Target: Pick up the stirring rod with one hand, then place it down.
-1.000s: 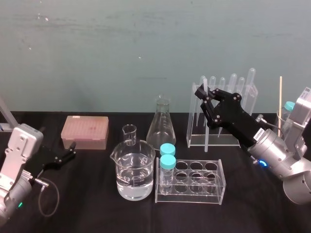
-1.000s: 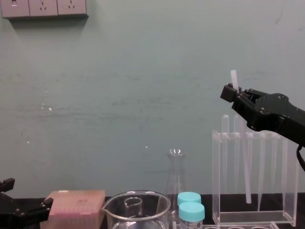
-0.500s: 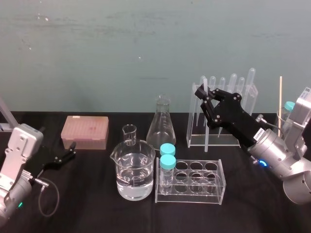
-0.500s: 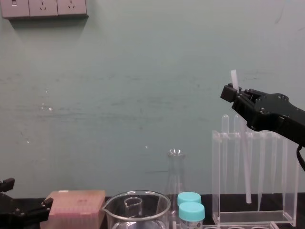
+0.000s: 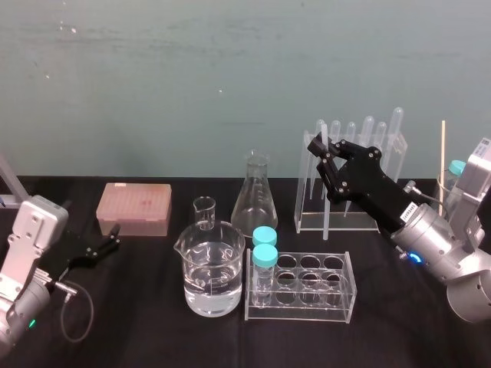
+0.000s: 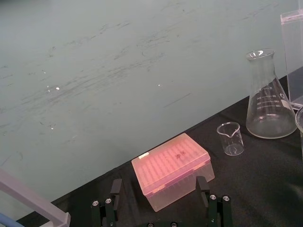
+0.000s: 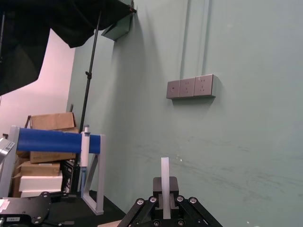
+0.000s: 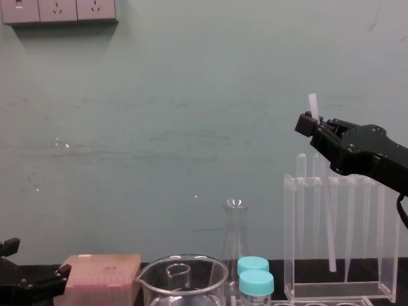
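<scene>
- The worktop is covered in matt black cloth.
- The left claw rests low at the near left, its thin black fingers spread with nothing between them.
- A clear acrylic tube rack with round holes stands at the near centre. Two tubes with turquoise caps stand at its left end.
- Just beside it, a large spouted glass beaker is roughly half full of clear liquid. A small beaker behind it looks empty.
- A frosted pink box with a gridded lid sits to the left.
- A conical glass flask carries white printed graduations, too small to read.
- The right claw is raised and pinches the stirring rod near its top.
- The translucent white, flat-ended stirring rod hangs nearly upright. Its lower end shows against the tall clear rack, short of the base. Whether it is inside the tall clear rack or in front, I cannot tell.
- A white sticker on the right arm bears unreadable print.
- Clear pipettes hang in the tall clear rack.
</scene>
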### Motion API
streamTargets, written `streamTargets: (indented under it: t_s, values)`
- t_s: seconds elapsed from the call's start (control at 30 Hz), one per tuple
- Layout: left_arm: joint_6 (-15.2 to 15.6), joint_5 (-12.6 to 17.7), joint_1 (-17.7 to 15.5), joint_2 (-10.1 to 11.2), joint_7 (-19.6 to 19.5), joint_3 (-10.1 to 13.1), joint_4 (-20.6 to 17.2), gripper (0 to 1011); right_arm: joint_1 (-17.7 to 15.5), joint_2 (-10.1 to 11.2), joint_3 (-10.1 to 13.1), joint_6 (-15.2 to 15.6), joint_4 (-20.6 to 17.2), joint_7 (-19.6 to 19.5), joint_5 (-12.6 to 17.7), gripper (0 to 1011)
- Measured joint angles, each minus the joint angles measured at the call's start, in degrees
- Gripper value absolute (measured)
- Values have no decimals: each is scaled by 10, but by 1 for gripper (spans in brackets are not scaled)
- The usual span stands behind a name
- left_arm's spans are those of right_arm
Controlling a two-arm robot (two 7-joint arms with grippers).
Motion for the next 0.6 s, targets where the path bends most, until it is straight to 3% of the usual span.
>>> streamTargets:
  t_s: [0.6]
  values:
    - [0, 0, 0, 0, 0, 0, 0, 1000, 0, 0, 0, 0, 0, 0, 0, 70]
